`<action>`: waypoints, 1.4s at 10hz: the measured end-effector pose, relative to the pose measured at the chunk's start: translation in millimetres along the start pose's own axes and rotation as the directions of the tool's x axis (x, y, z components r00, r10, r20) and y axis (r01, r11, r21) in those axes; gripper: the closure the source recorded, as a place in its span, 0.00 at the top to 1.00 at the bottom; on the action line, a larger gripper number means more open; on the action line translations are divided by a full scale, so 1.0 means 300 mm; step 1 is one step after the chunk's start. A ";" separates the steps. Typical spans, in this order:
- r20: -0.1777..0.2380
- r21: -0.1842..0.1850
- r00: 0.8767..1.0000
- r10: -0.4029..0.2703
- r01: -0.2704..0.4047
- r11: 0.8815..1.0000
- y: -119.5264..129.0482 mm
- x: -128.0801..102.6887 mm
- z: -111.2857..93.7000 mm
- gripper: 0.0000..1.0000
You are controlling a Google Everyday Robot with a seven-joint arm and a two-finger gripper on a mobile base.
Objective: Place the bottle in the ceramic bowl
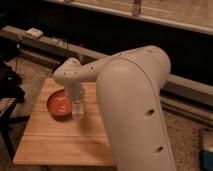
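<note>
The orange-red ceramic bowl (59, 104) sits on the left part of the wooden table (60, 142). My white arm reaches over the table from the right. My gripper (76, 102) hangs at the bowl's right rim and is shut on the small pale bottle (77, 110). The bottle hangs upright below the gripper, well above the table and against the bowl's right edge. The arm's wrist hides the top of the bottle.
The arm's large white body (135, 110) fills the right half of the view and hides the table's right side. A pale ledge (55, 45) with a small white box (34, 33) and cables runs behind the table. Dark objects (9, 82) stand at the left.
</note>
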 end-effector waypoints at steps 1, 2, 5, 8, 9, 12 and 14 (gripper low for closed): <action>0.005 -0.003 1.000 -0.018 0.018 1.000 0.035 -0.028 -0.003 0.17; 0.011 -0.006 0.999 -0.037 0.037 0.999 0.071 -0.065 -0.008 0.17; 0.021 -0.014 0.996 -0.092 0.092 0.996 0.167 -0.159 -0.019 0.17; 0.020 -0.032 0.990 -0.139 0.139 0.990 0.258 -0.230 0.014 0.17; 0.013 -0.037 0.989 -0.144 0.145 0.989 0.265 -0.238 0.049 0.17; 0.003 -0.047 0.988 -0.153 0.153 0.987 0.291 -0.236 0.128 0.30; -0.001 -0.050 0.988 -0.156 0.156 0.987 0.293 -0.226 0.192 0.52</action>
